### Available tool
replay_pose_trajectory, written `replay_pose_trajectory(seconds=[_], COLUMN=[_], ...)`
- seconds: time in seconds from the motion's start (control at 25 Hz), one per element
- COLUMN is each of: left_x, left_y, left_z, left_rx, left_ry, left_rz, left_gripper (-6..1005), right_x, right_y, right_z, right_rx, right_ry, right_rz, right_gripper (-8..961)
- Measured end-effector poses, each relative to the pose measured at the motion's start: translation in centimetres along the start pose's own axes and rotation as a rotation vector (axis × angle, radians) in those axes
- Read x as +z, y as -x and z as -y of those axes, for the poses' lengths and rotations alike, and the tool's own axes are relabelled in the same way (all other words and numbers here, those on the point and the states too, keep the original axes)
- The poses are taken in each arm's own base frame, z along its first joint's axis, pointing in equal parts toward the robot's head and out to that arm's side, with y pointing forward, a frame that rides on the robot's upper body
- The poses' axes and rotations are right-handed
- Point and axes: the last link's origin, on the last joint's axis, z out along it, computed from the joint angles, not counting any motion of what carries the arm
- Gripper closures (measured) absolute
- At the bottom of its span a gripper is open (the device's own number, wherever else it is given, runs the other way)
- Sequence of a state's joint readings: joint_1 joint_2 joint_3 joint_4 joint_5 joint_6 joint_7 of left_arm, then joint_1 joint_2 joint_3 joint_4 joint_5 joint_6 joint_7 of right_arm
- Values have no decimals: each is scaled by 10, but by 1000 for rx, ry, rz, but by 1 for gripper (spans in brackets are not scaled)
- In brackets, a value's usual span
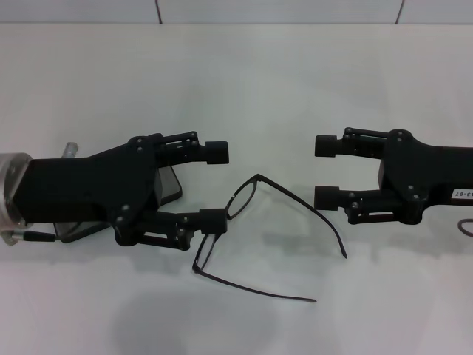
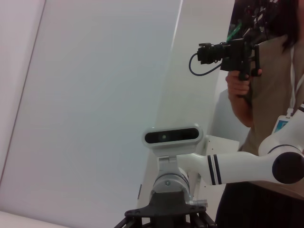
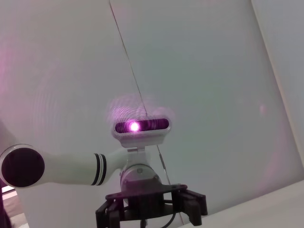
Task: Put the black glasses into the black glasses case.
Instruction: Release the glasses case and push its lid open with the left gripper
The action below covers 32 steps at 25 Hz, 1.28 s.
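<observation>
In the head view the black glasses (image 1: 242, 197) lie unfolded on the white table (image 1: 236, 81), at the centre, with both temple arms reaching toward the front right. My left gripper (image 1: 216, 186) is open beside them on the left. Its nearer fingertip (image 1: 214, 220) overlaps the front frame, and I cannot tell whether it touches. The black glasses case (image 1: 169, 186) is mostly hidden behind and under the left gripper. My right gripper (image 1: 325, 171) is open and empty, just right of the glasses. Neither wrist view shows the glasses or the case.
The left wrist view shows the robot's right wrist camera (image 2: 172, 136), a white arm and a person holding a camera (image 2: 228, 53). The right wrist view shows the left wrist camera (image 3: 141, 126) against a wall. A seam in the wall (image 1: 157, 11) runs behind the table.
</observation>
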<state>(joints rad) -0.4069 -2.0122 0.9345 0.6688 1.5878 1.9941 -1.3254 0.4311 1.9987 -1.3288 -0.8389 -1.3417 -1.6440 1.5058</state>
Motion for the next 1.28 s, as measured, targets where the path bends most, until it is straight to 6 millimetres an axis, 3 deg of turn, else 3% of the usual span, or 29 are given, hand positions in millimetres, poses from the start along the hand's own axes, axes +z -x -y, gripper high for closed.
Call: replay_pose_trajectory(seconds=[0.56,0.76,0.88,1.12,1.24,1.28], left_x=[0,-9,-9,-6,-1,1], left_y=[-1,-25,-48,-89,-89,-85], left_z=[0,9,18,31,41,43], left_rx=[5,38,61,115,50,44], left_ry=[-2,-66,-155,-554,-704,-719], left_rz=[-2,20,199,701,875,923], left_gripper=[120,123,125,129,256,257], right_x=[2,-1,-5,-9,-14,-15], right_y=[3,3,0,-9,-14,-16], right_z=[1,4,7,6,5,5], right_rx=[-14,-25,-19,-2,13,17], right_ry=[5,-19,-48,-84,-112,-117], right_rz=[-1,0,8,20,24,26], right_gripper=[129,129,129,129,129,129])
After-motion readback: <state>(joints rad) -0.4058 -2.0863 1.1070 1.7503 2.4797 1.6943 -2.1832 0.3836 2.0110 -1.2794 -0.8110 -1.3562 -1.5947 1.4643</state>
